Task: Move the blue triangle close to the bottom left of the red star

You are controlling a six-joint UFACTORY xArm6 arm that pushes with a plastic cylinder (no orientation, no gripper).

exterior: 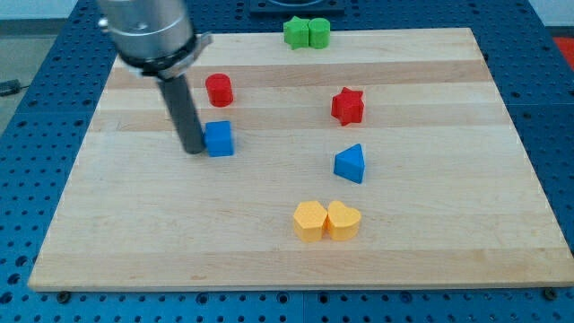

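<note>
The blue triangle [351,164] lies right of the board's middle. The red star [348,106] sits just above it, a short gap between them. My tip [193,149] rests on the board at the view's left, touching or almost touching the left side of a blue cube [219,139]. The tip is far to the left of the blue triangle and the red star.
A red cylinder [219,90] stands above the blue cube. Two green blocks [307,33] sit side by side at the board's top edge. A yellow hexagon [310,221] and a yellow heart [343,220] touch near the bottom middle. The wooden board [448,224] lies on a blue perforated table.
</note>
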